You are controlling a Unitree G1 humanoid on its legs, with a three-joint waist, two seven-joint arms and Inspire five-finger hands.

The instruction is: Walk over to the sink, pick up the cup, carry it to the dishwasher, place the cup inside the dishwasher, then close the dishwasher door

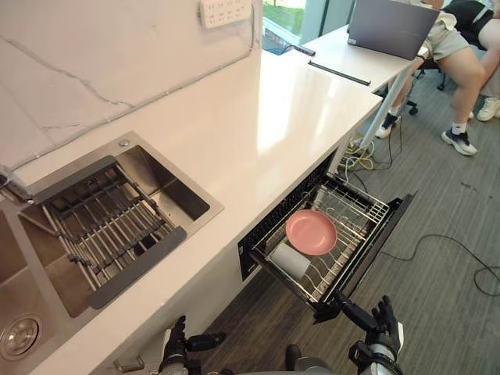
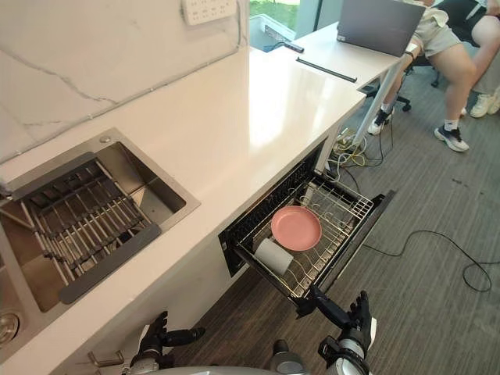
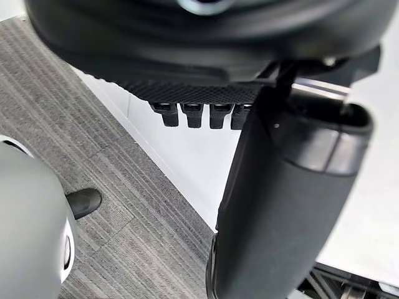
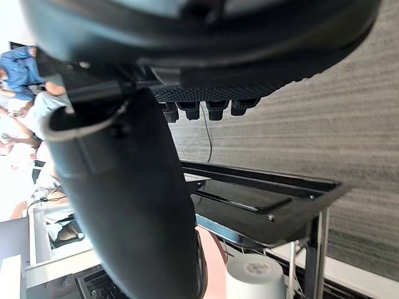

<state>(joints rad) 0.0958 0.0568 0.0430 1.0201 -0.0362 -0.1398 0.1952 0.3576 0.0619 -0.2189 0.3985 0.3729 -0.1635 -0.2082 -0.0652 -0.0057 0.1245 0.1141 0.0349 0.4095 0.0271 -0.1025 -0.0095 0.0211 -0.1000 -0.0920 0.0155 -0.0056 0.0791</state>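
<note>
Okay, I have the cup [image 1: 291, 260] in sight: white, lying on its side in the wire basket [image 1: 355, 209] of the dishwasher [image 1: 387, 226], just beside the pink plate [image 1: 311, 231] at the basket's near end. The dishwasher stands pulled out from under the front edge of the white surface [image 1: 258, 133], its door not closed. My right hand [image 1: 381, 324] is low by the outer near corner of the open dishwasher, with its fingers straight and relaxed and nothing in it. Its thumb stretches toward that corner, and I cannot tell whether it touches. My left hand [image 1: 173, 348] hangs below the surface's front edge, toward the sink end, fingers loose, thumb out sideways, holding nothing. The sink [image 1: 148, 168] is set into the left part of the surface, with a dark slatted rack [image 1: 101, 226] lying across it. Past the far right corner a laptop [image 1: 391, 27] sits on a second white surface [image 1: 344, 55], and a person [image 1: 461, 55] is seated beside it
</note>
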